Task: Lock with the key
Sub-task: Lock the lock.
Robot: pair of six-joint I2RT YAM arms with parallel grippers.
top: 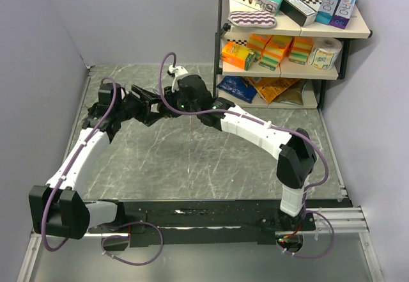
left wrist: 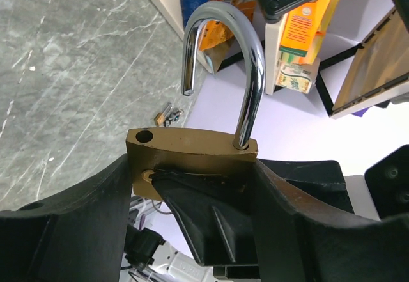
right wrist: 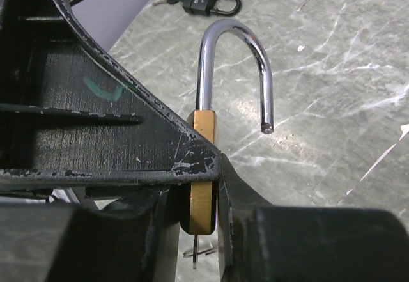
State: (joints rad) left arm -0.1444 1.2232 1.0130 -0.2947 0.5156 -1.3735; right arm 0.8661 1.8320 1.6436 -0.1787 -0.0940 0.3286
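The brass padlock (left wrist: 192, 149) is held on its side above the table, left of centre and far; its chrome shackle (left wrist: 254, 58) is open, free end raised.

White arms (top: 246, 125), purple cables (top: 326, 164)

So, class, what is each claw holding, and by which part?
Both hold the brass padlock: left claw by its body's side edges, right claw across its flat faces.
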